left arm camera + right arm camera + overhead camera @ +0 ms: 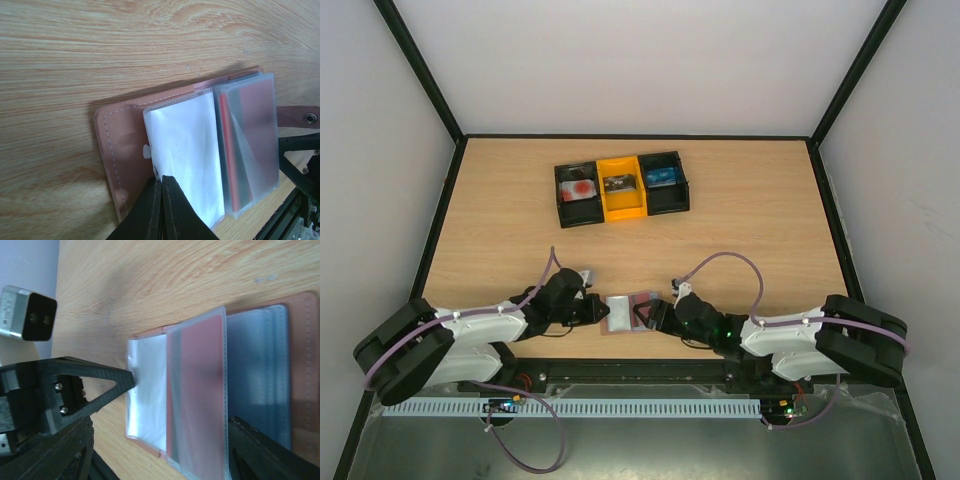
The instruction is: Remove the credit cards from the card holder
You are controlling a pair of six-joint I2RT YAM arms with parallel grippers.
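Card holder (625, 312) lies open on counter (760, 250) at near edge, between both arms. Left end effector (161, 192) fully closed, tips on edge of clear sleeve (185, 150); whether it pinches sleeve unclear. Right end effector (655, 315) spread wide over holder, clamping nothing. Red card (200, 390) sits inside another sleeve. Pale card with red mark (581, 188) lies in left compartment of tray (623, 212).

Card holder (620, 312) lying open on the table (760, 220) near its front edge, between left gripper (600, 309) and right gripper (647, 315), tray (560, 196) sitting well behind.
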